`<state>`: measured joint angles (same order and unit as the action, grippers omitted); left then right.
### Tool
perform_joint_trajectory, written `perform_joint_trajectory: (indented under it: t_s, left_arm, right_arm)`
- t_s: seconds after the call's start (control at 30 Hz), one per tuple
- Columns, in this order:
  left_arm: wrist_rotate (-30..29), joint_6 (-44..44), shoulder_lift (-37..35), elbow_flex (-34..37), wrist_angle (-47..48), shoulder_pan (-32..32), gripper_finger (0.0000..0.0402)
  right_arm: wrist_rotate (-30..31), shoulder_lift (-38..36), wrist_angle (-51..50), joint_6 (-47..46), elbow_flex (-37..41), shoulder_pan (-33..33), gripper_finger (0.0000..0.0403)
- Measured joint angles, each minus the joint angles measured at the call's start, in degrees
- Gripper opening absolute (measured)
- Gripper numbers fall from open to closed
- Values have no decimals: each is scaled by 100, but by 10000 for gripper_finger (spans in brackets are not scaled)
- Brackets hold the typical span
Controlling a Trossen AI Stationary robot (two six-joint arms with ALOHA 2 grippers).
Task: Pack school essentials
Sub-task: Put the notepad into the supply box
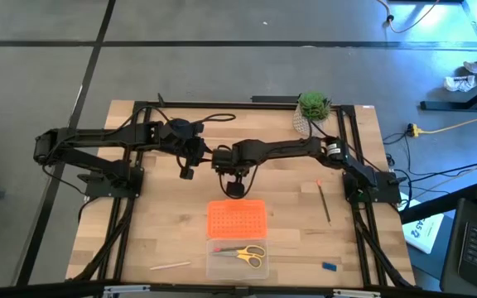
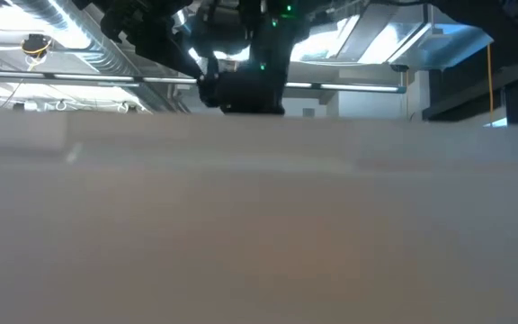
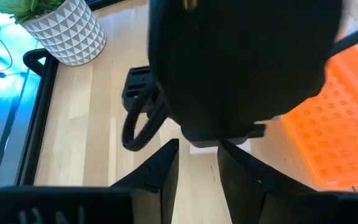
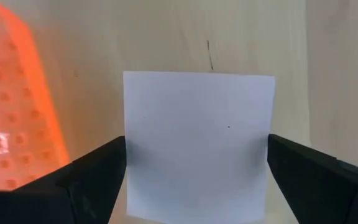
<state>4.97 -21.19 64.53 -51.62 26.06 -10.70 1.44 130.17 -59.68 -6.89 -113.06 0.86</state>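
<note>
right gripper [image 4: 191,162] wide astride pad [image 4: 197,143]; left gripper [image 3: 197,168] near

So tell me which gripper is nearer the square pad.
Right. The right gripper straddles the square pad, fingers open on either side. The left gripper hangs off to the side, farther away.

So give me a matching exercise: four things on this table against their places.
Things:
1. yellow-handled scissors
2. potted green plant
3. small blue piece
4. pale square pad

Places:
A. between the right gripper's open fingers
B. table's far right corner
C. inside the clear case
D. bare wood right of the case

Pairs: 1-C, 2-B, 3-D, 4-A
</note>
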Motion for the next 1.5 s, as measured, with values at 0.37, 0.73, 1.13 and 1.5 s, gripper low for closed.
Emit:
perform_joint_trajectory:
  t_s: [0.37, 0.73, 1.13, 1.5]
  left_arm:
    - [0, 0, 0, 0, 0, 2, 104]
    - [140, 460, -52, 0, 121, 0, 104]
    - [547, 1117, -885, 0, 976, 699, 104]
    - [545, 1368, -1248, 0, 1165, 2164, 104]
  right_arm:
    - [-1, 0, -453, -29, -378, -339, 373]
    - [0, 0, -574, -181, -378, -682, 373]
    - [-14, 4, -905, -490, -470, -1253, 373]
    - [-24, 7, -1187, -1280, -1156, -2011, 373]
